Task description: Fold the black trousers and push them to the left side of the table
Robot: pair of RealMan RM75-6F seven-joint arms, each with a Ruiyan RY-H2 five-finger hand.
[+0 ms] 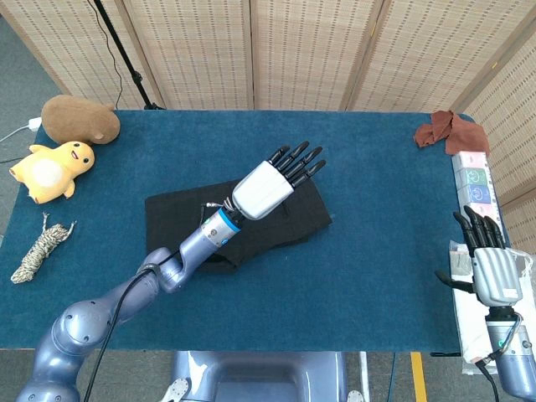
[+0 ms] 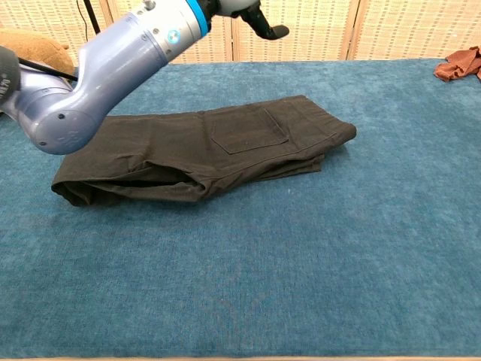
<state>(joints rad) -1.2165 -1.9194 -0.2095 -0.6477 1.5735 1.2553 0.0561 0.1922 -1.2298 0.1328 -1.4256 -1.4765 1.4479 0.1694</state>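
The black trousers lie folded flat in the middle-left of the blue table, a back pocket facing up; in the head view the trousers show on both sides of my left arm. My left hand hovers above their right end with fingers spread and straight, holding nothing; part of it shows with my forearm at the top of the chest view. My right hand stays open off the table's right edge, far from the cloth.
A brown plush, a yellow duck toy and a rope bundle sit at the table's left edge. A rust-coloured rag lies at the back right corner, with small boxes along the right edge.
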